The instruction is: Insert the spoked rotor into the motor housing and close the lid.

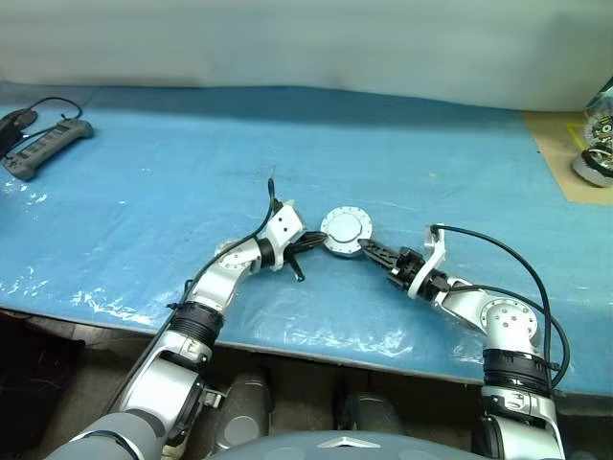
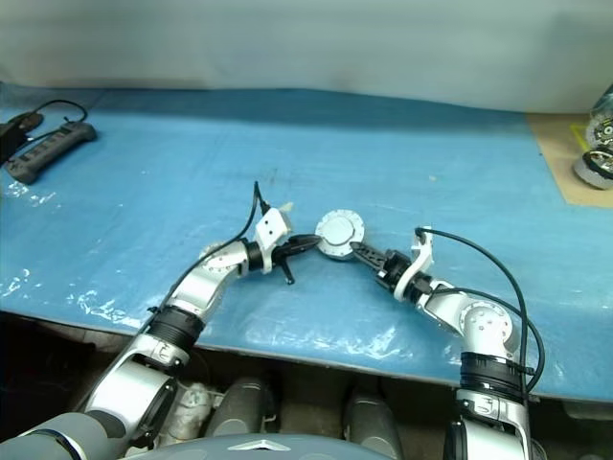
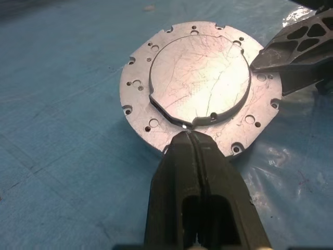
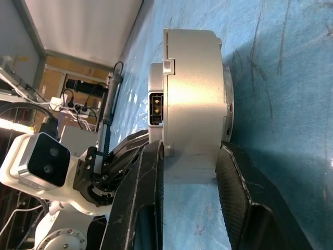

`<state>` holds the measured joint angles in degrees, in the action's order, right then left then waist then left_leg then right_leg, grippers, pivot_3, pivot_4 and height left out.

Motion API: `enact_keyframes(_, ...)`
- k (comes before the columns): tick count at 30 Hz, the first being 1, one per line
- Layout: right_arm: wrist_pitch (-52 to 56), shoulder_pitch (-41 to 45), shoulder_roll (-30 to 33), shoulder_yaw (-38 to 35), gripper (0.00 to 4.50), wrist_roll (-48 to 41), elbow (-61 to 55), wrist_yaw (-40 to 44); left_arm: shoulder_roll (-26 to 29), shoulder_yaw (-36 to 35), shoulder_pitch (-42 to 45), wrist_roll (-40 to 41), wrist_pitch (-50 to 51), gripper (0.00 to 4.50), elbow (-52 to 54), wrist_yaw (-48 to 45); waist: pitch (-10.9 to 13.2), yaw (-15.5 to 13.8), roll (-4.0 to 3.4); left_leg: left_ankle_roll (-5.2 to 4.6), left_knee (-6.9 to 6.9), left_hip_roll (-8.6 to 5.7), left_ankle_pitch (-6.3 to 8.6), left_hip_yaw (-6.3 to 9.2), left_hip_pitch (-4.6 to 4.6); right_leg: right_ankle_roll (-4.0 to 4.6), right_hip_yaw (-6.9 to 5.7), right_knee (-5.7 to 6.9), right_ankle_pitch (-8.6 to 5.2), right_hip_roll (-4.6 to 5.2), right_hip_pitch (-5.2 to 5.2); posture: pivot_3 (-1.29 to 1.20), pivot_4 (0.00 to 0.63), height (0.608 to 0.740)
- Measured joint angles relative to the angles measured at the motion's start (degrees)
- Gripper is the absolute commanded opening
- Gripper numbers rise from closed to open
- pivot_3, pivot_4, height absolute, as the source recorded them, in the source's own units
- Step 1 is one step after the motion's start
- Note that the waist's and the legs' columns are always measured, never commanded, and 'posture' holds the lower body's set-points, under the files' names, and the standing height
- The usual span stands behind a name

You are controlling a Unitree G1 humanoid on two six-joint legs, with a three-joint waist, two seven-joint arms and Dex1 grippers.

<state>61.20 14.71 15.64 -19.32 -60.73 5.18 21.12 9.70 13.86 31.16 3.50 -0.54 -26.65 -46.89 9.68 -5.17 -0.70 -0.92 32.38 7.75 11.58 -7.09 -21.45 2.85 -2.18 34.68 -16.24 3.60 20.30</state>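
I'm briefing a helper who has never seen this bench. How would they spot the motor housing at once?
Start at the blue sheet covering the table and go to its near middle, where the two arms meet. The motor housing is the round silver-grey puck between the left pincer and right pincer. Its plain flat top with small rim holes sets it apart from the dark power strip far left.

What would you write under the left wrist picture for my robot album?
Shut left gripper touching the round silver lid above the blue table cover.
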Motion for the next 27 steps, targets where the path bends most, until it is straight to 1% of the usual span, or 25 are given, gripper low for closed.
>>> enact_keyframes(6,-0.22,-0.01,-0.42,0.01,1.05,0.4,-0.22,0.01,0.13,0.02,0.02,-0.01,0.62,0.0,0.19,-0.7,0.0,-0.05,0.0,0.15,-0.22,0.01,-0.21,-0.01,0.11,0.06,0.0,0.01,0.03,-0.02,0.0,0.0,0.15,0.74)
enact_keyframes(9,-0.13,-0.02,-0.8,0.03,1.05,0.48,-0.61,-0.15,0.82,-0.47,-0.32,1.93,3.5,0.0,2.19,-3.01,0.01,-0.02,0.01,0.12,-0.26,0.01,-0.23,-0.02,0.08,0.07,0.0,0.0,0.02,-0.02,0.05,0.0,0.15,0.74)
enact_keyframes(11,0.15,0.0,-1.41,-0.3,1.05,0.08,-1.06,-0.62,1.33,-1.65,-2.44,7.49,11.73,0.0,8.14,-5.39,0.03,0.45,0.04,0.12,-0.29,0.01,-0.25,-0.05,-0.1,0.14,0.0,0.04,-0.01,-0.02,0.27,0.0,0.15,0.74)
enact_keyframes(13,0.69,0.01,-1.99,-1.0,1.05,-0.92,-1.61,-1.53,1.65,-4.37,-3.79,16.3,23.59,0.0,16.21,-6.46,0.07,0.83,0.11,0.16,-0.26,0.04,-0.32,-0.04,-0.62,0.25,-0.03,0.22,0.0,-0.07,0.83,0.0,0.15,0.74)
enact_keyframes(14,0.88,0.0,-2.37,-1.42,1.05,-1.54,-1.67,-2.08,2.31,-5.84,-3.64,20.28,28.51,0.0,19.63,-6.92,0.07,0.98,0.11,0.19,-0.26,0.08,-0.34,-0.03,-0.73,0.32,-0.05,0.28,0.04,-0.11,0.94,0.0,0.15,0.74)
enact_keyframes(16,1.3,-0.05,-3.19,-2.5,1.05,-2.93,-1.64,-3.4,4.74,-8.86,-1.92,25.7,34.93,0.0,23.35,-8.0,0.07,1.08,0.09,0.2,-0.3,0.11,-0.34,-0.02,-0.68,0.4,-0.11,0.32,0.03,-0.15,0.92,0.0,0.15,0.74)
enact_keyframes(18,1.67,-0.37,-4.05,-4.14,1.05,-5.02,-1.55,-4.86,6.88,-11.5,-0.55,28.36,38.37,0.0,23.5,-8.44,0.1,1.08,0.03,0.21,-0.37,0.11,-0.35,-0.01,-0.67,0.42,-0.12,0.25,0.01,-0.16,0.91,0.0,0.15,0.74)
enact_keyframes(21,2.58,-0.96,-5.21,-6.68,1.05,-9.24,-1.55,-7.33,8.71,-13.71,-0.4,30.22,41.57,0.0,20.47,-8.78,0.14,1.09,-0.01,0.16,-0.36,0.08,-0.33,-0.02,-0.86,0.4,-0.13,0.09,0.02,-0.15,0.99,0.0,0.15,0.74)
enact_keyframes(24,2.45,-0.77,-7.39,-7.69,1.05,-14.66,-2.59,-10.49,9.04,-16.06,-0.76,31.45,43.78,0.0,16.35,-8.24,0.14,1.23,-0.02,0.15,-0.2,0.11,-0.35,0.0,-1.38,0.18,-0.16,0.28,0.15,-0.17,1.58,0.0,0.15,0.74)
enact_keyframes(27,1.54,0.53,-8.27,-7.56,1.05,-19.36,-5.88,-13.78,6.82,-19.99,-0.84,34.46,46.66,0.58,14.47,-5.45,0.15,1.21,-0.02,0.13,0.16,0.11,-0.36,0.04,-2.0,0.18,-0.16,0.84,0.15,-0.16,2.2,0.0,0.15,0.74)
